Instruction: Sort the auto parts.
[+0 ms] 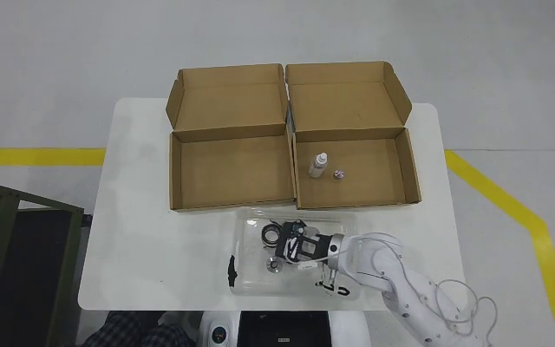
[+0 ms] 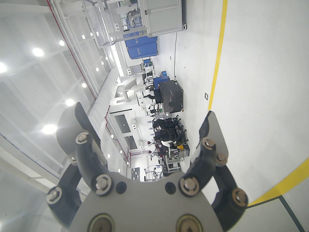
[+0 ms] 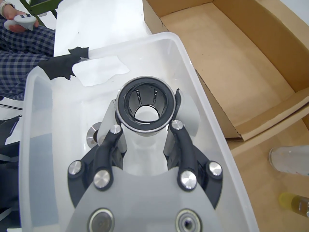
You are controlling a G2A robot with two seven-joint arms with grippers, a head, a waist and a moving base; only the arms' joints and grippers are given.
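Clamping a hollow steel bearing sleeve (image 3: 145, 97), black-rimmed, ball rows inside, in the right gripper (image 3: 146, 105) over the clear plastic bin (image 3: 208, 131); holding the left gripper (image 2: 146, 117) spread, empty.

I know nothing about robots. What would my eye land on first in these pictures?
The right end effector clamps a hollow metal cylinder over the clear plastic bin. Beyond it sit two open cardboard boxes side by side: the left box and the right box, which holds a small bottle and a tiny part.
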